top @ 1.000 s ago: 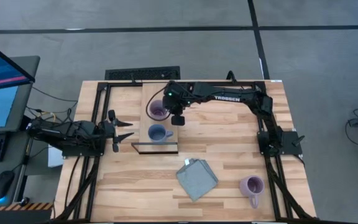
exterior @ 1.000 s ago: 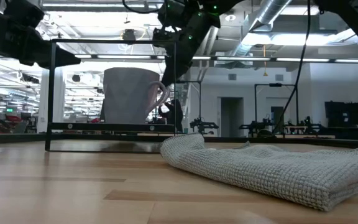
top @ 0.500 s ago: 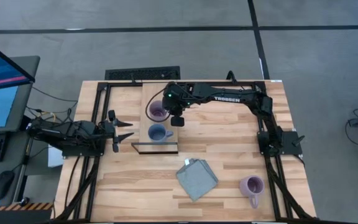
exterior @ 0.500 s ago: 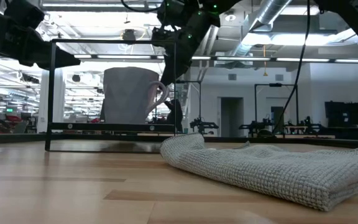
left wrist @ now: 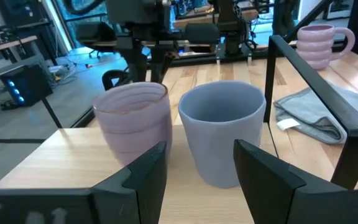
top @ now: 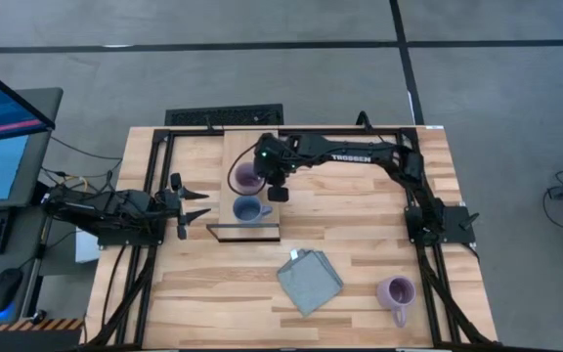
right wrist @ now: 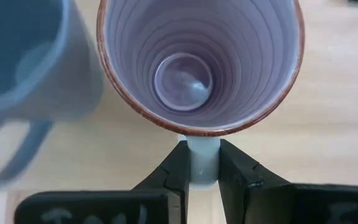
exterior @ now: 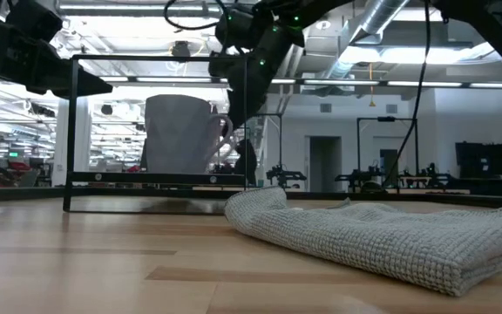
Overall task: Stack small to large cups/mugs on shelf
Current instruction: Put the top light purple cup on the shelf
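Note:
A lilac mug [top: 247, 176] stands upright on the light-wood shelf [top: 250, 145], right beside the dusty-blue mug [top: 250, 208], which rests on its base nearer the shelf's front edge. My right gripper [top: 276, 188] is at the lilac mug's right side, shut on its handle. A second lilac mug [top: 396, 291] stands on the tabletop near the near right corner. My left gripper [top: 190, 205] is open and waits left of the shelf, facing both mugs [left wrist: 222, 134]. In the low view only the blue mug [exterior: 181, 131] shows on the shelf. My right gripper pinches the lilac mug's handle [right wrist: 202, 163] between its two fingers [right wrist: 176, 168], coming from above and pointing down beside the rim. The mug stays upright with its mouth up. My left finger hides its base in the left wrist view, so lifted or resting cannot be told.
A folded grey-blue cloth [top: 310, 281] lies on the table in front of the shelf. The shelf carries a thin black frame [exterior: 75, 131] around its front end. A black rail frame [top: 154, 147] borders the tabletop.
My right gripper has moved down slightly, still shut on the lilac mug's handle, and the mug has gone with it by a small amount. The left arm and the blue mug have kept still.

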Controlling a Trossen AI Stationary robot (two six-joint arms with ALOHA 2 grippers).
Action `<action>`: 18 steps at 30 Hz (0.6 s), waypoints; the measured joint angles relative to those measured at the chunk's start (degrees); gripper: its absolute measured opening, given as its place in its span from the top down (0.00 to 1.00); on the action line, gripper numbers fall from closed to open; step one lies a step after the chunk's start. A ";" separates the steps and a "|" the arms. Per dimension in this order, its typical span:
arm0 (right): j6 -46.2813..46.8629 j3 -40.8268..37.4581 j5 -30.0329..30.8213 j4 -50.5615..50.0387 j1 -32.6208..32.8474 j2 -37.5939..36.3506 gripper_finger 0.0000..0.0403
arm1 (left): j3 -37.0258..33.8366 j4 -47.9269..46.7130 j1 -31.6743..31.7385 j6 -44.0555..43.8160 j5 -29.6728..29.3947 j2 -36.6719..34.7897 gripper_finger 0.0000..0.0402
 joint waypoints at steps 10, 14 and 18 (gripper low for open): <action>0.09 0.09 0.02 0.18 -0.23 0.25 0.82 | 0.00 -0.03 0.00 0.10 0.00 0.00 0.56; 0.40 0.09 -0.08 -0.16 -0.54 0.25 0.82 | 0.00 -0.03 0.00 0.12 0.00 0.00 0.56; 0.42 0.09 0.00 0.00 -0.59 0.25 0.82 | 0.00 -0.03 0.00 0.10 0.00 0.00 0.56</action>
